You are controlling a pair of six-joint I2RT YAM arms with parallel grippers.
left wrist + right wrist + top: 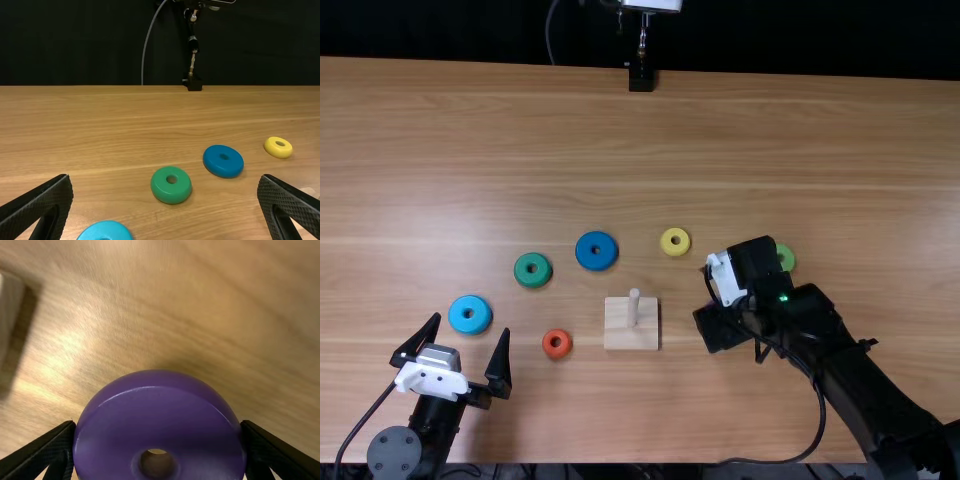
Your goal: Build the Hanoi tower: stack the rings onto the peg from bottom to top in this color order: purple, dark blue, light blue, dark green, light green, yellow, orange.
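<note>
My right gripper (pixel 712 338) is just right of the wooden peg base (pixel 620 335), whose upright peg (pixel 633 307) is bare. In the right wrist view this gripper (pixel 159 440) is shut on the purple ring (pixel 160 415), gripped at both sides. My left gripper (pixel 468 335) stands open near the light blue ring (pixel 470 314); the left wrist view shows the gripper (pixel 165 200) with nothing between its fingers. Loose on the table lie the dark blue ring (pixel 596 251), dark green ring (pixel 532 270), yellow ring (pixel 675 241), orange ring (pixel 557 344) and light green ring (pixel 786 257), beside the right arm.
The wooden table (pixel 500 130) extends beyond the rings to its far edge. A black stand with a metal post (pixel 641 75) is at that far edge. The right arm spans the table's near right part.
</note>
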